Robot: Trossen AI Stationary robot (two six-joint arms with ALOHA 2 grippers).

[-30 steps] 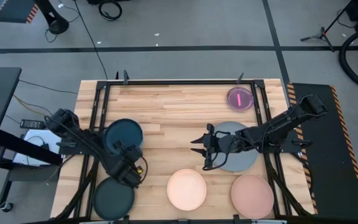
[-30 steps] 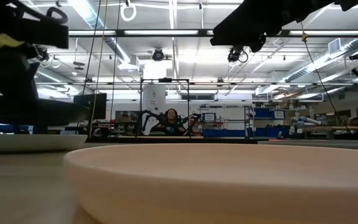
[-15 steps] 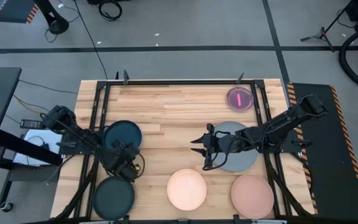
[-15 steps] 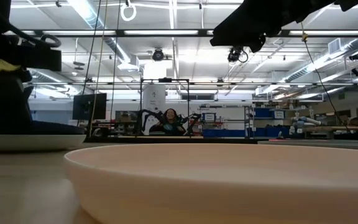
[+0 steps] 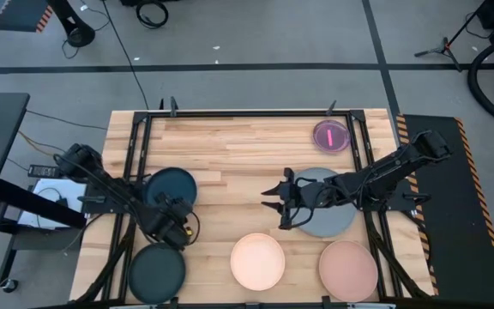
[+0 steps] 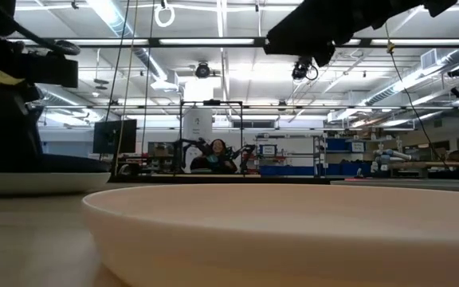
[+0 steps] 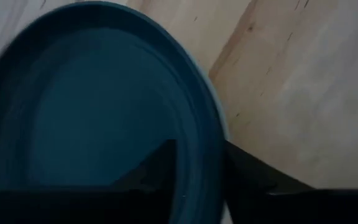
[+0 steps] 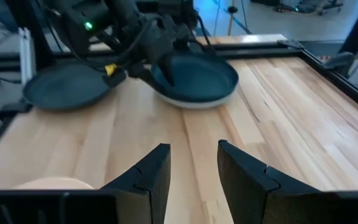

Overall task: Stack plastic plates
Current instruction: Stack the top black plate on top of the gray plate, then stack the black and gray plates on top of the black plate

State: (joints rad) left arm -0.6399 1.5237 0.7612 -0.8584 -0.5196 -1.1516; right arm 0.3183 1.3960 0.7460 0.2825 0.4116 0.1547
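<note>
Wooden table [image 5: 247, 163], black cables [image 5: 148, 13], seated person [image 6: 216, 154]

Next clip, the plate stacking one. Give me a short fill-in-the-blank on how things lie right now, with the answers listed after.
1. The left gripper sits at the rim of a dark ____ plate.
2. The right gripper hangs over bare wood with its fingers ____.
3. The small translucent plate lies near the table's far ____ corner.
4. Beside the cream plate lies a ____ plate.

Answers: teal; open; right; pink
</note>
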